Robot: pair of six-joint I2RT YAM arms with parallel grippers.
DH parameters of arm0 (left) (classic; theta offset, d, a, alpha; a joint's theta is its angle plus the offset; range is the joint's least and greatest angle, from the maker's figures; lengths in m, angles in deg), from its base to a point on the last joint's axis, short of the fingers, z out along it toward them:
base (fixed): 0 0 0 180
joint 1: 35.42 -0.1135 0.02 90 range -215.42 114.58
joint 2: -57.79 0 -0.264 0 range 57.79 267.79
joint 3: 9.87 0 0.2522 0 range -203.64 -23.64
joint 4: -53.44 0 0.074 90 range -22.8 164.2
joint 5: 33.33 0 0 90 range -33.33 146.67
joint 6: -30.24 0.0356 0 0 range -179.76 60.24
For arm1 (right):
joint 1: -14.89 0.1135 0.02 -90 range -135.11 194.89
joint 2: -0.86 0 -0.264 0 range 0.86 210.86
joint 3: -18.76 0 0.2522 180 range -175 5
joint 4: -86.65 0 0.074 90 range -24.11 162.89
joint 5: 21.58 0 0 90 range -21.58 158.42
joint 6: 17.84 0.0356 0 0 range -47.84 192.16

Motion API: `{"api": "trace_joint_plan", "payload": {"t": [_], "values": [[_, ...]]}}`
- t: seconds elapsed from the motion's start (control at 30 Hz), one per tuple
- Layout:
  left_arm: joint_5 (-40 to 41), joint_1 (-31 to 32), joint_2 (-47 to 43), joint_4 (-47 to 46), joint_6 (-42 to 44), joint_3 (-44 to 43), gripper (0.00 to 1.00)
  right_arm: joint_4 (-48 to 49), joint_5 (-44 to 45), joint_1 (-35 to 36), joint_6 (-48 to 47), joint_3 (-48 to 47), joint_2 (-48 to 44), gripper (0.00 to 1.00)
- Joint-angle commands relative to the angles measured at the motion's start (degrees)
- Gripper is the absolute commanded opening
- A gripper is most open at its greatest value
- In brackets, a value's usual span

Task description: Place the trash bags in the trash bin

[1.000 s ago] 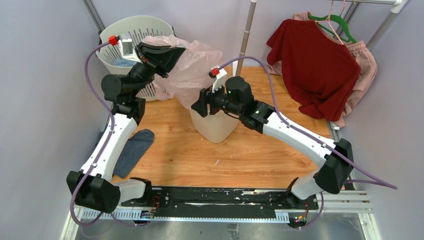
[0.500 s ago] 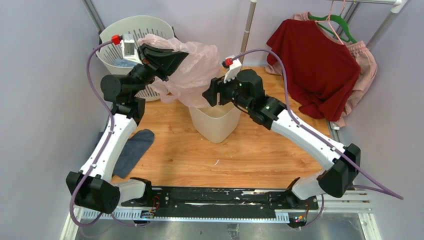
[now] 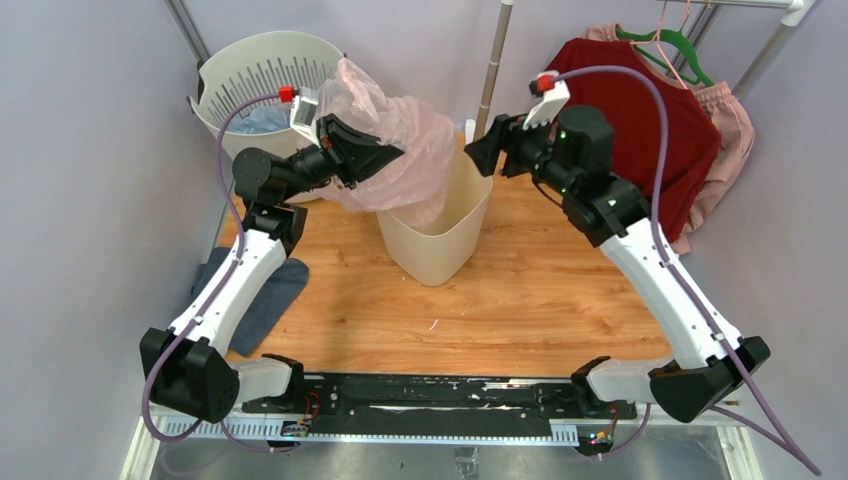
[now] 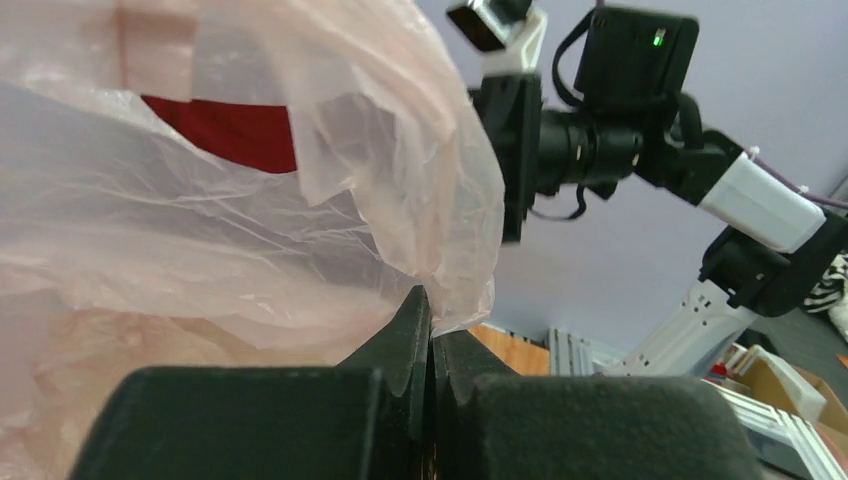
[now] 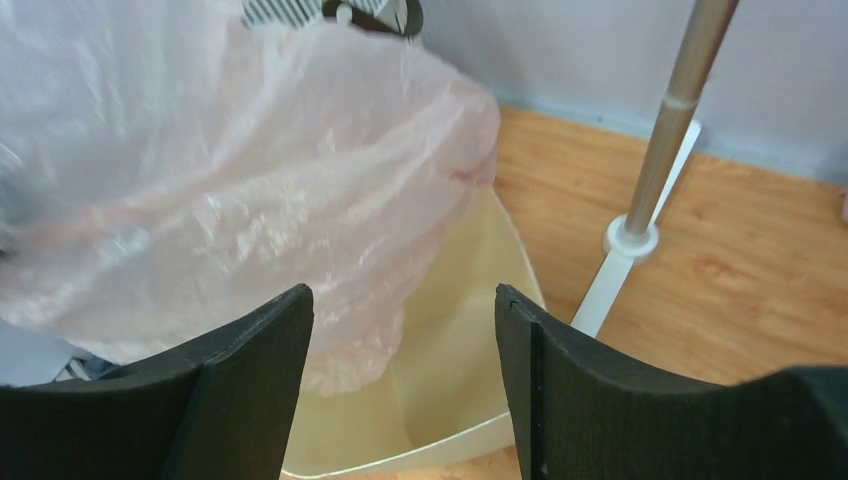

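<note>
In the top external view, the trash bag (image 3: 422, 138) is found pinched in the closed jaws of the left gripper (image 3: 396, 156) and bunched above the far-left rim of the trash bin (image 3: 440, 245). The bin stands upright near the middle of the tabletop (image 3: 540, 300), toward its far edge. Only the bag's lower end is judged to dip inside the rim, so the task is assessed as partly done; lowering, pushing in and release are outstanding. The right gripper (image 3: 480, 152) is held over the bin's far-right rim, apart from the bag. A slotted white basket (image 3: 240, 70) is noted at the far-left corner, a blue-grey cloth (image 3: 262, 300) at the left edge, and a red shirt (image 3: 630, 120) hung at the far-right corner; the wooden surface is enclosed by plain pale walls. In the left wrist view, the jaws are seen shut on a fold of the bag's film. In the right wrist view, the jaws stand wide and empty, and the bag's lower end is seen hanging inside the bin mouth.
</note>
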Motion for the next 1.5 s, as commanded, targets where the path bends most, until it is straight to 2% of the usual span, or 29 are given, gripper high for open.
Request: {"api": "trace_joint_plan", "payload": {"t": [0.0, 0.17, 0.5, 0.73, 0.8, 0.83, 0.87, 0.9, 0.93, 0.97, 1.07, 1.23, 1.4, 1.47], "values": [[-4.13, 0.85, -0.74, 3.32, 1.2, 0.64, 0.05, -4.14, -4.17, -3.38, 0.55, -5.94, 2.32, 0.71], [-7.27, 1.25, -0.57, 6.29, 1.1, 0.75, 0.05, -1.24, -8.15, -5.1, 2.6, -7.16, 7.51, 0.71], [-11.43, 1.34, -3.26, 6.4, -1.39, 1.78, 0.05, 8.07, -20.37, -8.28, 4.53, -10.71, 17.97, 0.72], [-11.72, 1.34, -4.15, 6.9, -1.69, 2.21, 0.05, 8.49, -17.6, -10.09, 3.21, -11.06, 16.01, 0.72], [-11.75, 1.3, -4.22, 6.98, -1.84, 2.23, 0.05, 8.47, -16.99, -10.25, 3.02, -11.98, 15.86, 0.66], [-11.83, 1.28, -4.25, 6.95, -1.99, 2.21, 0.05, 8.18, -16.99, -10.28, 3.0, -12.67, 16.27, 0.6], [-11.92, 1.32, -4.21, 6.93, -2.08, 2.08, 0.05, 7.76, -17.02, -10.32, 3.03, -13.85, 17.0, 0.46], [-11.95, 1.34, -4.26, 6.91, -2.19, 2.0, 0.05, 7.18, -17.35, -10.35, 3.39, -15.19, 18.07, 0.17], [-12.05, 1.33, -4.29, 6.91, -2.28, 1.98, 0.05, 6.75, -18.18, -10.33, 3.56, -17.09, 19.19, 0.03], [-12.07, 1.24, -4.35, 6.92, -2.31, 1.97, 0.05, 6.13, -19.14, -10.33, 3.74, -18.27, 20.35, 0.0], [-12.31, 1.32, -4.26, 6.91, -2.57, 1.83, 0.05, 7.14, -23.98, -10.33, 4.86, -21.48, 23.47, 0.0], [-12.67, 1.33, -3.84, 6.93, -2.75, 1.64, 0.05, 3.49, -36.48, -10.33, 6.09, -27.67, 30.53, 0.0], [-12.29, 1.26, -3.64, 6.89, -2.57, 1.45, 0.05, -1.98, -40.62, -9.86, 4.08, -23.98, 31.62, 0.0], [-11.86, 1.26, -3.31, 7.4, -2.28, 0.71, 0.05, -2.56, -41.75, -9.44, 2.37, -18.93, 29.69, 0.0]]}}
